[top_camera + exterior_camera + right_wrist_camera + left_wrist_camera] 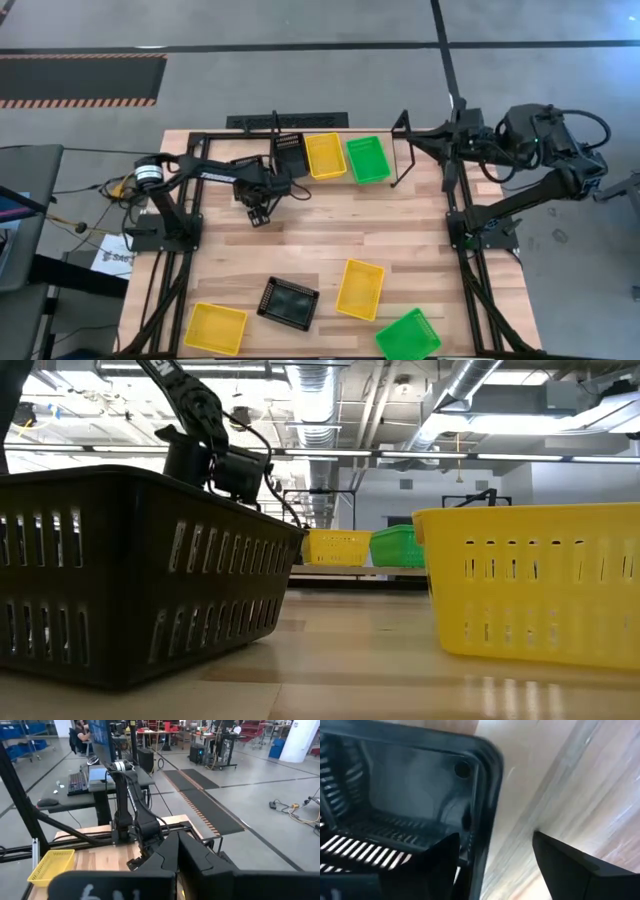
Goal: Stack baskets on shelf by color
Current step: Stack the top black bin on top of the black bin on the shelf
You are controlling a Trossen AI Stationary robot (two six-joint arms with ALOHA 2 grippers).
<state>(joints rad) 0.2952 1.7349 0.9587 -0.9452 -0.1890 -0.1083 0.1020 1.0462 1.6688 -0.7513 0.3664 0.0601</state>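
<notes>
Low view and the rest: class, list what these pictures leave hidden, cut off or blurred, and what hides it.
- The shelf: in the low view, mostly hidden behind the near black basket and yellow basket.
- Baskets on the shelf: whether any are stacked cannot be told from above or from the low view.
- Black basket in the left wrist view: blurred, cut off by the edges.
- Right gripper: its own body hides part of the table.

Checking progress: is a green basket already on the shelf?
Yes, in the high view a green basket sits on the shelf beside a yellow basket.

Bright overhead light, blurred wrist close-up
</notes>
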